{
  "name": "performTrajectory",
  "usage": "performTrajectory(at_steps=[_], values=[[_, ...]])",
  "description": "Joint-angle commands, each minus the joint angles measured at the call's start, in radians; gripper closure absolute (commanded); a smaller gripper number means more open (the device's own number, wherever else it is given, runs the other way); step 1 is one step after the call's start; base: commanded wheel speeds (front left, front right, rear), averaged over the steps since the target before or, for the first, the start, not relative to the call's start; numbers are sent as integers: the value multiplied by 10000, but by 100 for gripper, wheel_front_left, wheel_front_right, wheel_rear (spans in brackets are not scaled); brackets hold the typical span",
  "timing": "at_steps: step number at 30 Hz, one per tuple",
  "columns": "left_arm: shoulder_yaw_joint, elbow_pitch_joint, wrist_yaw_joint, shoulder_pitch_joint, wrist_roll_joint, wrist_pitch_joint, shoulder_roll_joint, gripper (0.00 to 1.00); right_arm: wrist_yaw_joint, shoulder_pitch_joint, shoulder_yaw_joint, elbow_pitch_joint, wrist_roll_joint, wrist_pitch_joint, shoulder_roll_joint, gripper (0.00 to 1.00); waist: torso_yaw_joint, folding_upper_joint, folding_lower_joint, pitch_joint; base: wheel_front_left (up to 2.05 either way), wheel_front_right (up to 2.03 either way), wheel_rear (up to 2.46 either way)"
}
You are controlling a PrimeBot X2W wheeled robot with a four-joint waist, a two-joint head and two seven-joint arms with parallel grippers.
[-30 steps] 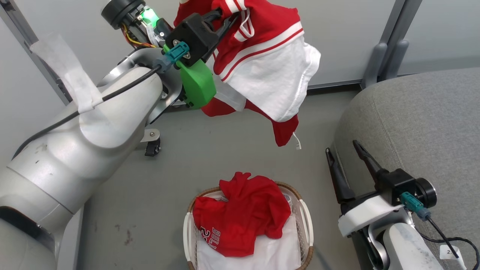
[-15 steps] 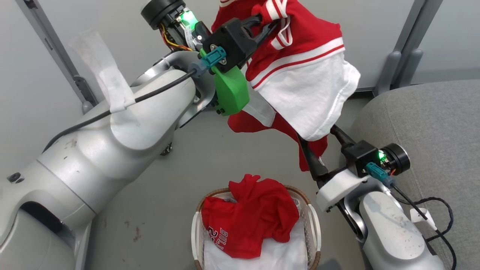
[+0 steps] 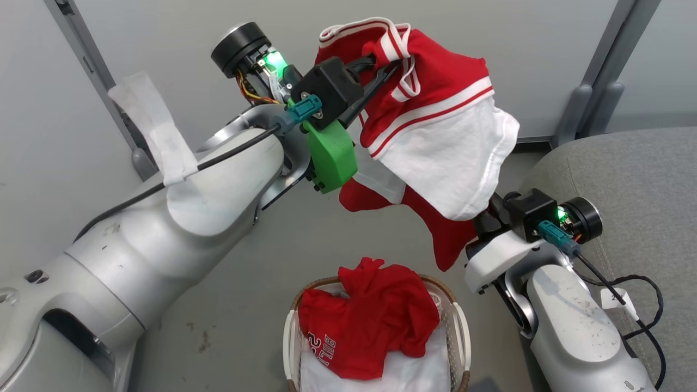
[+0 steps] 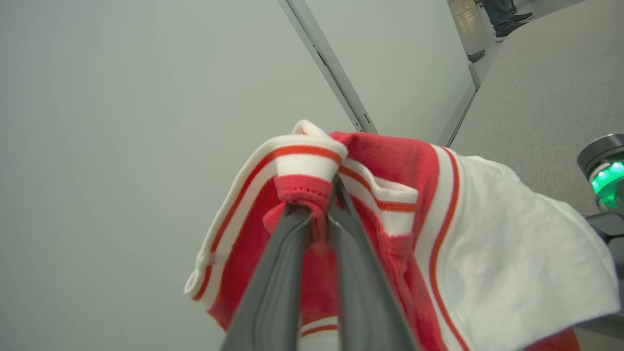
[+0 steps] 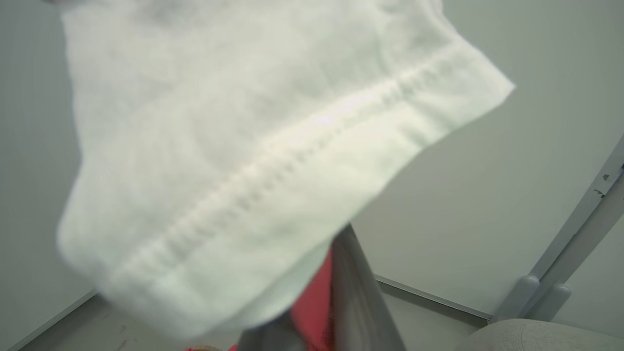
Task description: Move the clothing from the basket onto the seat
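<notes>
My left gripper (image 3: 384, 73) is raised high and shut on the striped trim of a red and white garment (image 3: 441, 147), which hangs over the floor. The left wrist view shows those fingertips (image 4: 319, 204) pinching the red-white collar band (image 4: 302, 161). Lower down, my right gripper (image 3: 482, 218) reaches under the garment's white panel. Its fingers (image 5: 356, 292) are shut with red cloth between them, and the hem (image 5: 273, 170) covers part of them. A red jersey (image 3: 375, 321) with lettering lies in the basket (image 3: 458, 326) at the bottom. The grey seat (image 3: 626, 174) is on the right.
A flat white liner sheet (image 3: 403, 373) lies under the jersey in the basket. Grey partition posts (image 3: 596, 87) and a pale wall stand behind. A black cable (image 3: 634, 283) trails over the seat by my right arm. A person's feet (image 4: 502, 14) stand far off.
My right arm has risen from beside the seat to the garment's lower part, and its open jaws have shut on the cloth. The left gripper keeps its hold. The camera has shifted.
</notes>
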State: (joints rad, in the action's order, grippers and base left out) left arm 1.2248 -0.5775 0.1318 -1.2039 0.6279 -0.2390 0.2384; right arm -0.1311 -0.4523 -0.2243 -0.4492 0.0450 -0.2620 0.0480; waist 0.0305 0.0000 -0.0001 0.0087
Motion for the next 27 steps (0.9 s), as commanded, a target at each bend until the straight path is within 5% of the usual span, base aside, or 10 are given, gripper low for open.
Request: performTrajectory(at_steps=[1, 13, 14, 15, 16, 17, 27], values=[[-35, -31, -38, 194, 125, -78, 56, 100, 7, 1, 47, 46, 77, -46, 43, 100, -30, 0, 1, -9, 0, 0, 0], [-360, -385, -102, 850, 512, -207, 78, 100, 7, -67, 280, 256, 90, -46, 43, 100, -187, 0, 1, 14, 0, 0, 0], [-477, -407, -120, 1008, 640, -231, 73, 70, 7, -101, 315, 301, 87, -46, 43, 100, -198, 0, 1, 17, 0, 0, 0], [-559, -415, -153, 1138, 725, -243, 73, 60, 7, -129, 344, 330, 74, -46, 44, 100, -206, 0, 1, 18, 0, 0, 0], [-674, -421, -201, 1314, 806, -261, 83, 12, 7, -168, 387, 374, 57, -47, 43, 100, -216, 0, 1, 25, 0, 0, 0], [-775, -431, -221, 1490, 868, -272, 84, 0, 7, -185, 431, 409, 38, -47, 44, 100, -220, 0, 1, 30, 0, 0, 0], [-2574, 187, -355, 4184, 724, -255, -75, 0, 7, -346, 904, 643, -104, -47, 44, 100, -261, 0, 1, 86, 0, 0, 0]])
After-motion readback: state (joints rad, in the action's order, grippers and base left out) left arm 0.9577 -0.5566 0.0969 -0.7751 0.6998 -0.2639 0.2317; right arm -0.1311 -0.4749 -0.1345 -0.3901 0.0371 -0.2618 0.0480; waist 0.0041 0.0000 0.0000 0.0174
